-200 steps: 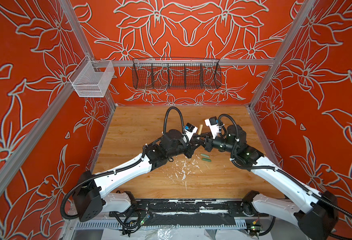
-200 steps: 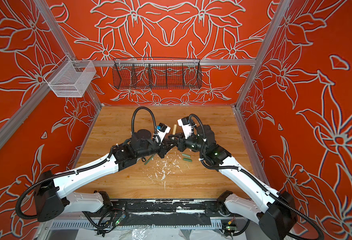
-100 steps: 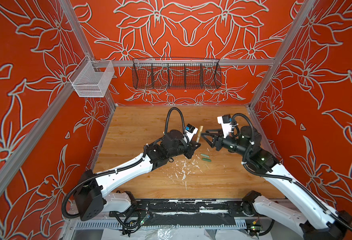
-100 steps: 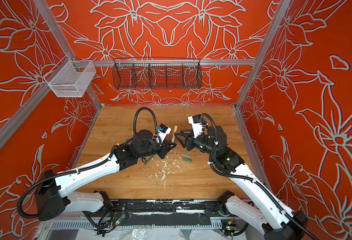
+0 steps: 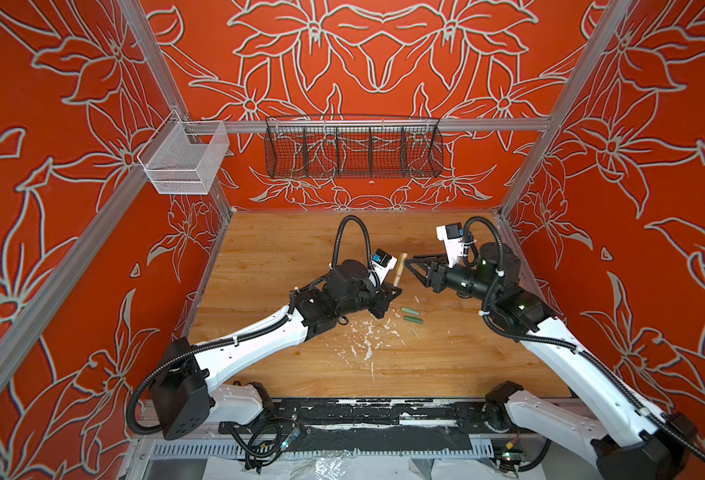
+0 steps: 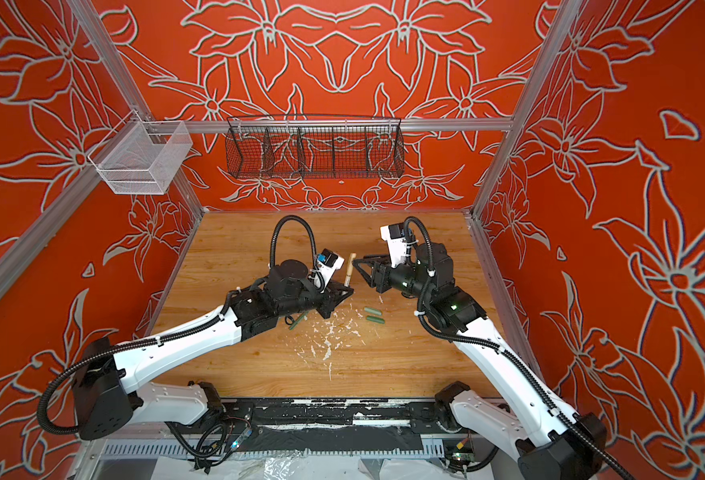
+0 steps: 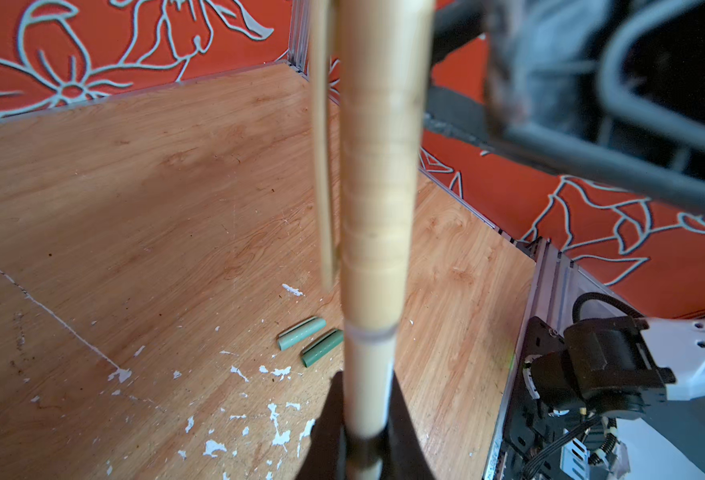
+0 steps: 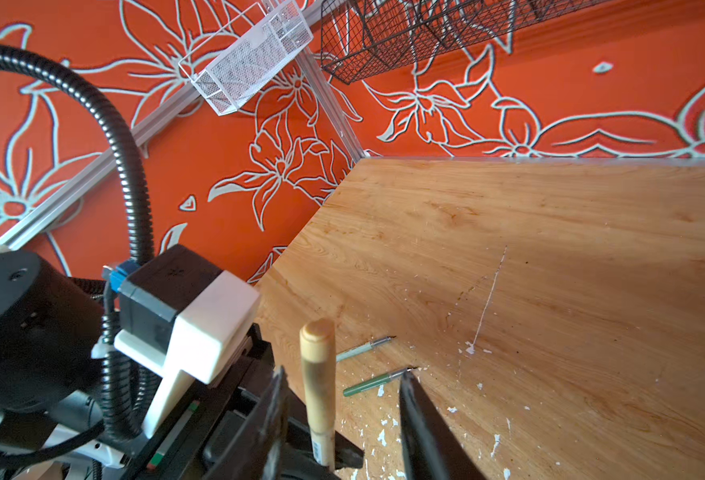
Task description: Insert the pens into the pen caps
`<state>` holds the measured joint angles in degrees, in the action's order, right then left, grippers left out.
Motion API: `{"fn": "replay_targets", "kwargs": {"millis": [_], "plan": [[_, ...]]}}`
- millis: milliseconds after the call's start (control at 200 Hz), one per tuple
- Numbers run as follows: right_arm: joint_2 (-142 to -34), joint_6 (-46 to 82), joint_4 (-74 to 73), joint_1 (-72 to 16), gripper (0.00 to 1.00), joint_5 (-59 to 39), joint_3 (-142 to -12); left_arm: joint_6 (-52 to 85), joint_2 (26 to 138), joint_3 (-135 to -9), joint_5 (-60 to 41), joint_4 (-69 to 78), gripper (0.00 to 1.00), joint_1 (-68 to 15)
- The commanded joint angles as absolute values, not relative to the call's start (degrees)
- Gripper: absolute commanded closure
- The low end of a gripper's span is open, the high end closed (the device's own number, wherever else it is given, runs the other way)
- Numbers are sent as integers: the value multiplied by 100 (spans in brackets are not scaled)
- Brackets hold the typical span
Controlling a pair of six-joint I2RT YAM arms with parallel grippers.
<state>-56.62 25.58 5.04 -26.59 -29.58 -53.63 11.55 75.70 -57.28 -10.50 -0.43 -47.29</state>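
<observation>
In both top views I see the left gripper (image 5: 391, 293) (image 6: 343, 293) clamped on the lower end of the tan pen (image 5: 399, 269) (image 6: 348, 270), which stands nearly upright above the wooden table (image 5: 276, 257). The right gripper (image 5: 410, 265) (image 6: 360, 268) sits just beside the pen, jaws apart, gripping nothing. The pale green cap (image 5: 407, 310) and the dark green cap (image 5: 414, 319) lie side by side on the table between the two arms. In a top view the dark green pen (image 6: 297, 322) pokes out from under the left arm. From the left wrist, the fingers (image 7: 328, 424) pinch the tan barrel, with the tan cap (image 7: 380, 166) seated over its upper end and both green caps on the boards behind. From the right wrist, my parted jaws frame the capped pen without touching it. Beyond it, the pale green pen (image 8: 363, 347) and the dark green one lie uncapped on the table, near each other.
</observation>
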Motion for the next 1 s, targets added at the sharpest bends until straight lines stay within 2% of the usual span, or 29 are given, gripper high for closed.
{"fn": "replay_targets", "kwargs": {"millis": [0,360,731,871,996], "plan": [[-5720,2612,277,-2644,58,-3190,-5546,1118,7639,-5847,-1167,9,100,-4704],[-6048,2576,329,-2643,66,-3235,-5708,1105,7719,-5933,-1210,-47,100,-4703],[-6129,2586,295,-2654,100,-3358,-5665,1002,7881,-6338,-815,-505,100,-4672],[-6169,2493,436,-2667,100,-3322,-5643,1120,8136,-6850,-767,-778,100,-4479],[-6135,2372,522,-2696,100,-3235,-5561,1260,8483,-7339,-1283,-866,100,-4067]]}}
